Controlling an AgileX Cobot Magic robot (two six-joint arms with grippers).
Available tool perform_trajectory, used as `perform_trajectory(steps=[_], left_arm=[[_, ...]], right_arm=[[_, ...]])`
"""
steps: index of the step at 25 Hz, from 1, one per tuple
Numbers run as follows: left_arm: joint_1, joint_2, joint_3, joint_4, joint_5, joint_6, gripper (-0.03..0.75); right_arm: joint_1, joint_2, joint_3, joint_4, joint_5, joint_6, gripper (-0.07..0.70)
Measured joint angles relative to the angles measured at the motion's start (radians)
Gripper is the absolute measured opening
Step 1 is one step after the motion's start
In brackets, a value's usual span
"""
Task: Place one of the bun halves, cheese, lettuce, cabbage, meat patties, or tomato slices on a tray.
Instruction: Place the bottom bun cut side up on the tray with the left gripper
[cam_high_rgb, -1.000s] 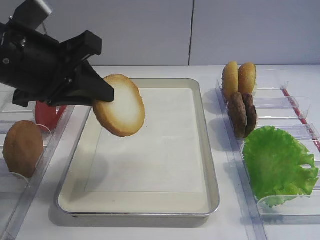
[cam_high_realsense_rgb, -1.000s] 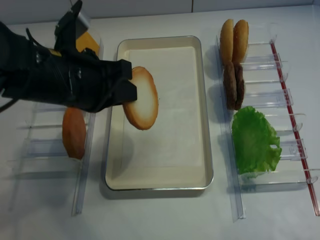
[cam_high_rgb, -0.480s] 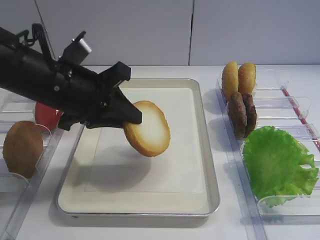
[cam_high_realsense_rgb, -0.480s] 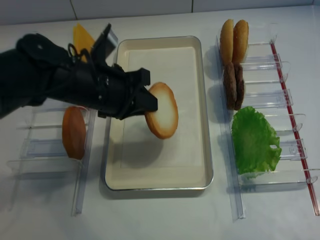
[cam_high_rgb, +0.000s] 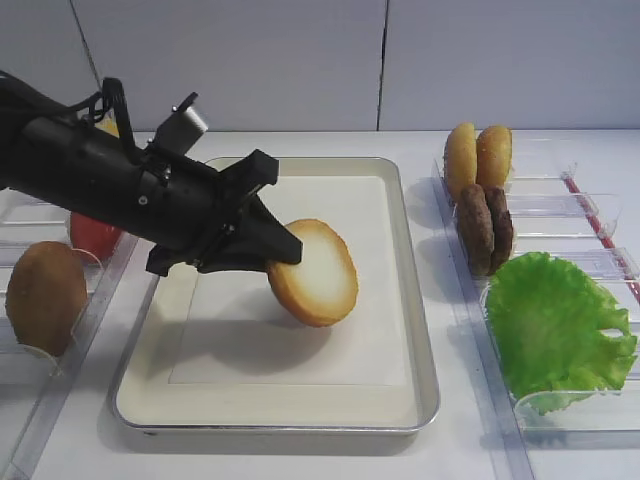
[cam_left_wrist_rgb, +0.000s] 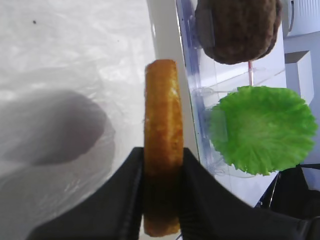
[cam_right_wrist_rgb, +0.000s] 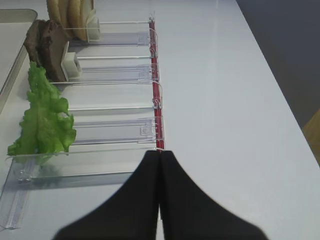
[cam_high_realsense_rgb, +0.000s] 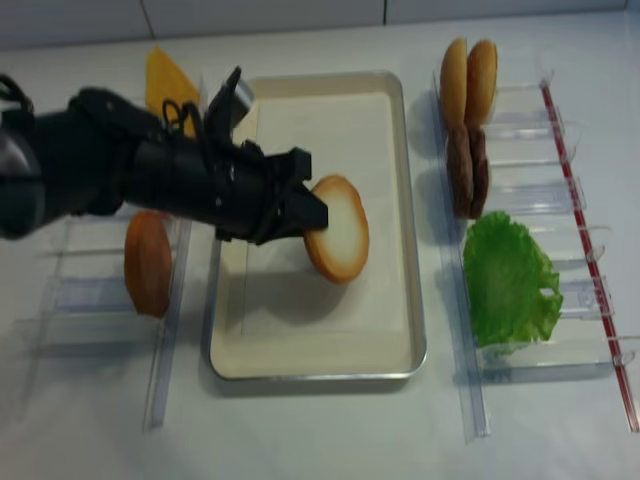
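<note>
A white bench under a pale panelled wall carries the tray (cam_high_rgb: 425, 330), flanked by clear plastic bins (cam_high_rgb: 560, 215). The left tool (cam_high_rgb: 285, 250) is clenched on the rim of the bun half (cam_high_rgb: 315, 272), which hangs tilted from its tips, low over the middle of the tray's paper liner; whether its lower edge touches the liner I cannot tell. The carry looks nearly done; lowering and letting go remain. The tray beneath the tool holds nothing else. Beyond the tool's tips, the bins hold two golden buns (cam_high_rgb: 477, 155), the meat patties (cam_high_rgb: 484, 228) and the lettuce (cam_high_rgb: 560, 325). Behind the tool sit a brown domed bun (cam_high_rgb: 45, 295), something red (cam_high_rgb: 92, 235) and the cheese (cam_high_realsense_rgb: 168, 80). The right tool (cam_right_wrist_rgb: 159, 165) is partly open, grasping nothing, over the bench beside the lettuce bin.
</note>
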Motion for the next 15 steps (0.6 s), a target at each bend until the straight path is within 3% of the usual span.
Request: perform_trajectory(steps=[15], left_arm=[[0.000, 0.023, 0.000, 0.054, -0.020, 0.006, 0.155]], right_arm=[[0.000, 0.000, 0.000, 0.000, 0.000, 0.000, 0.238]])
